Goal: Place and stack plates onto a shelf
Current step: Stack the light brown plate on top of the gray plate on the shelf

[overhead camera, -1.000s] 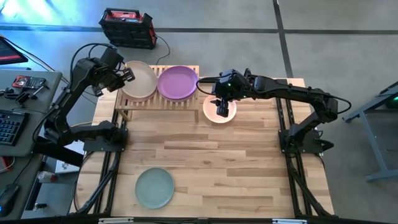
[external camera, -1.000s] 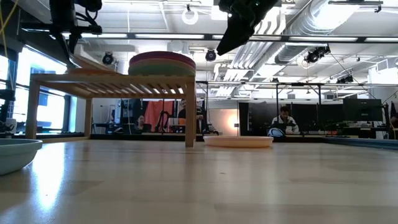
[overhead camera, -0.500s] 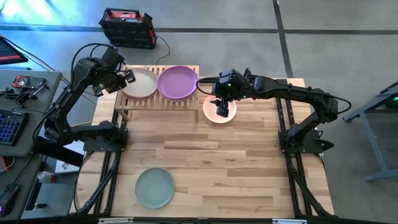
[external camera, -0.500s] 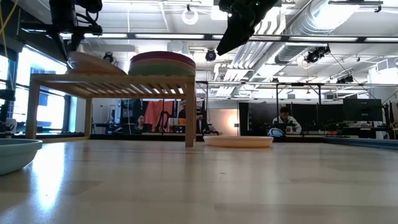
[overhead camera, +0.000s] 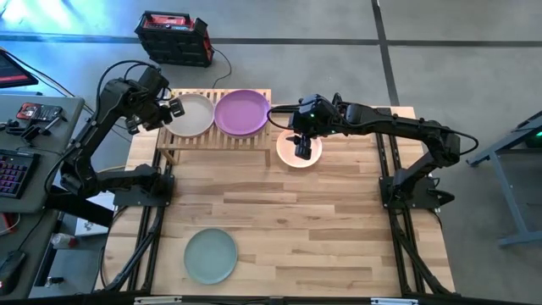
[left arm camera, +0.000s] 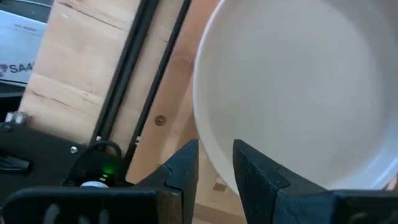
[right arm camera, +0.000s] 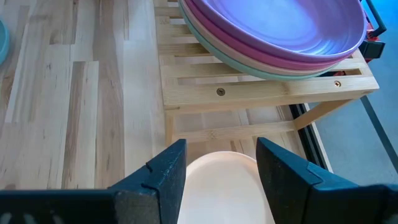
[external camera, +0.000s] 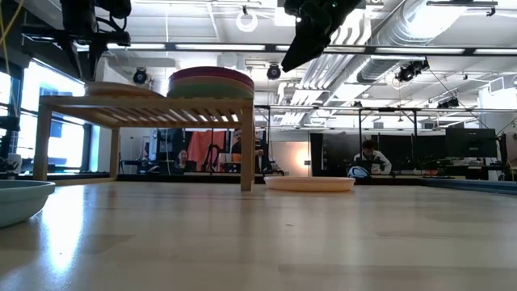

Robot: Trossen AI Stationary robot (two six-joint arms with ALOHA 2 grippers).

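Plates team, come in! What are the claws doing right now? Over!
Left claw open at beige plate on shelf. Right claw open over peach plate. Nothing blocking.

Overhead, table-level, two wrist views — shelf (overhead camera: 216, 119) shared

Our left arm rises from its base at the table's left edge and bends over toward the far left corner, its left pincer (overhead camera: 174, 108) pointing inward with the fingers (left arm camera: 184, 167) parted a narrow way. Our right arm stretches from its base on the right side leftward across the far edge, its right pincer (overhead camera: 301, 149) aimed downward with the fingers (right arm camera: 166, 165) partly open, holding nothing.
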